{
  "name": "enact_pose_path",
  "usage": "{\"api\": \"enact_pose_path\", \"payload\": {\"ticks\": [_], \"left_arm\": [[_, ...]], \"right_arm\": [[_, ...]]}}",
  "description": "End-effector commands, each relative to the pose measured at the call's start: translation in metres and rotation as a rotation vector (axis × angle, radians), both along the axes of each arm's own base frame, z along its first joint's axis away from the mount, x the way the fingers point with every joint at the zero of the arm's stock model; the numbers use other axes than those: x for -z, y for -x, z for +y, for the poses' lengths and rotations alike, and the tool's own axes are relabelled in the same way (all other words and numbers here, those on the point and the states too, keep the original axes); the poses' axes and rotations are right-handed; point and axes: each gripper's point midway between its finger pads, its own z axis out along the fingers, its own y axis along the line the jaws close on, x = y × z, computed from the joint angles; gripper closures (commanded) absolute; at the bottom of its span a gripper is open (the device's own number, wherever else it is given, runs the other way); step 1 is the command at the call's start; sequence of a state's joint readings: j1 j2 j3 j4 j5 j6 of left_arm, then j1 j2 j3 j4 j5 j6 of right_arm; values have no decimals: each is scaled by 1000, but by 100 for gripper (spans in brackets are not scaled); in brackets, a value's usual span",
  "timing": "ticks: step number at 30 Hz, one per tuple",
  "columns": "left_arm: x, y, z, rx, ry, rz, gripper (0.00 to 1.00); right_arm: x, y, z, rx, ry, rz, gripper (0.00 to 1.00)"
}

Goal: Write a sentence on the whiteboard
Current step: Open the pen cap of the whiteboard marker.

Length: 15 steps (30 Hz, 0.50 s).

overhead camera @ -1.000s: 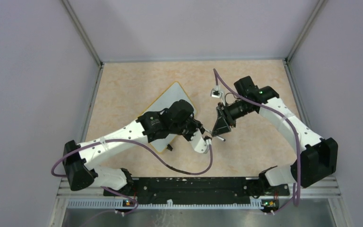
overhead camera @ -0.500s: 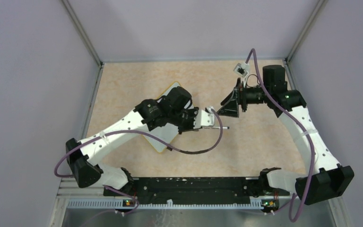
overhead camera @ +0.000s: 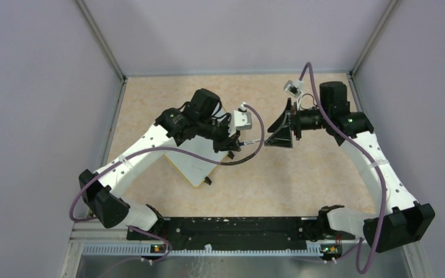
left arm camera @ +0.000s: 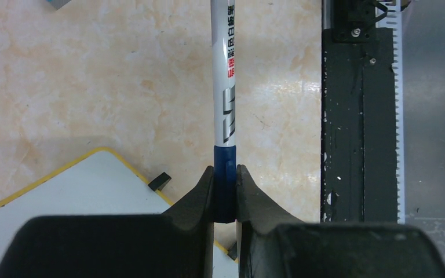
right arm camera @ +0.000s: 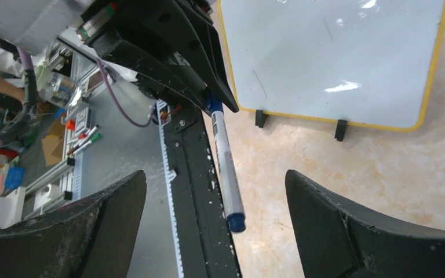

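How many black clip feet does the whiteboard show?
2. Both are on the yellow edge of the whiteboard in the right wrist view: the first foot close to the marker, the second foot farther from it. Some edges are out of view, so more may be hidden.

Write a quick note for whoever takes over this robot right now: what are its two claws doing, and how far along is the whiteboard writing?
Left gripper: shut on one blue end of the marker, held above the table.
Right gripper: open, empty, facing the marker's free blue end.
Whiteboard: lying on the table under the left arm; no writing shows on its visible surface.
Done: marker is in hand.
Left: check for a cap (cannot tell), bring the marker to the board, write.
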<state>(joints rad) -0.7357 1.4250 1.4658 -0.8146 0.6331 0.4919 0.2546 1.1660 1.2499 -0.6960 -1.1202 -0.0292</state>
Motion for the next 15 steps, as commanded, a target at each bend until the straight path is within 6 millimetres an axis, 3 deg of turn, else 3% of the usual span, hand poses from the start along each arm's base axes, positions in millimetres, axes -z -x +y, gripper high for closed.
{"api": "enact_pose_path", "payload": {"ticks": [1,4,10,15], "left_arm": [[-7,12,-9,83,64,7,100],[-7,12,-10,84,89,-6,100],[-3,5,-13,54,96,-13,100],[-3,1,-14,33,96,-16,100]], "right_arm": [[13,9,14,-77,47,-3,13],[16,10,19,-87,52,23,20],[23,9,29,-102,40,119,44],[33,10,30,-97,63,133,53]]}}
